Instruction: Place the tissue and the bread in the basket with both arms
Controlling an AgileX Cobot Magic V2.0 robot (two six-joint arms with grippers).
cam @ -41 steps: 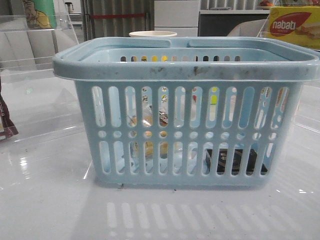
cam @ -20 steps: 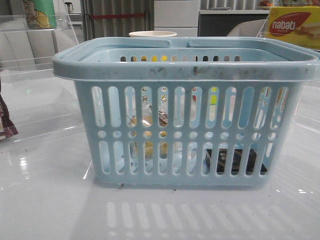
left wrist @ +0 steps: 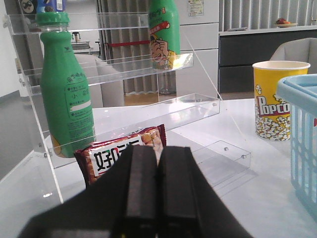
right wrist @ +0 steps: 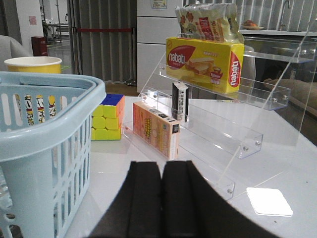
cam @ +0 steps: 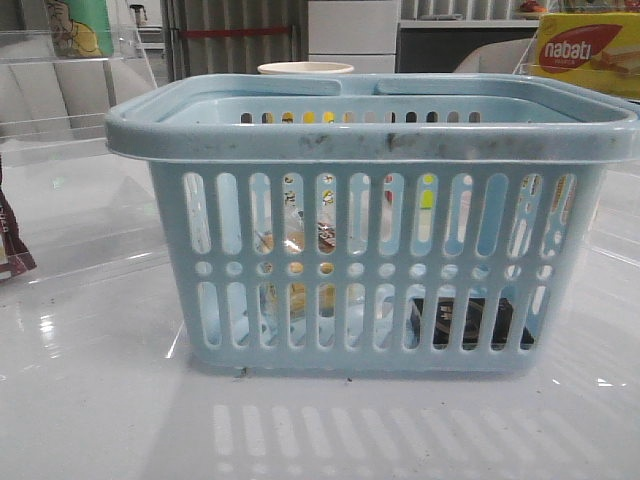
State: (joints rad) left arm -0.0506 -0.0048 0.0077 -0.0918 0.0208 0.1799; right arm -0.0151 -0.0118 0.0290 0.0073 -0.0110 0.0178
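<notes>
The bread (cam: 296, 262) shows only in slivers through the slots of the basket (cam: 370, 140), left of centre, its label unreadable. The tissue (cam: 470, 322) sits low and right of centre, crossed by the bars (its pale markings too faint to read). A cup (cam: 305, 68) behind the rim shows just its lip. At the left edge a dark wrapper (cam: 12, 250) is cut off. The yellow box (cam: 590, 52) at upper right runs out of frame.

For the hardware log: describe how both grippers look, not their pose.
The left gripper and the right gripper look alike: two thick, flat, matte black fingers with squared tips on a black body. No cables or markings show in either wrist view.
</notes>
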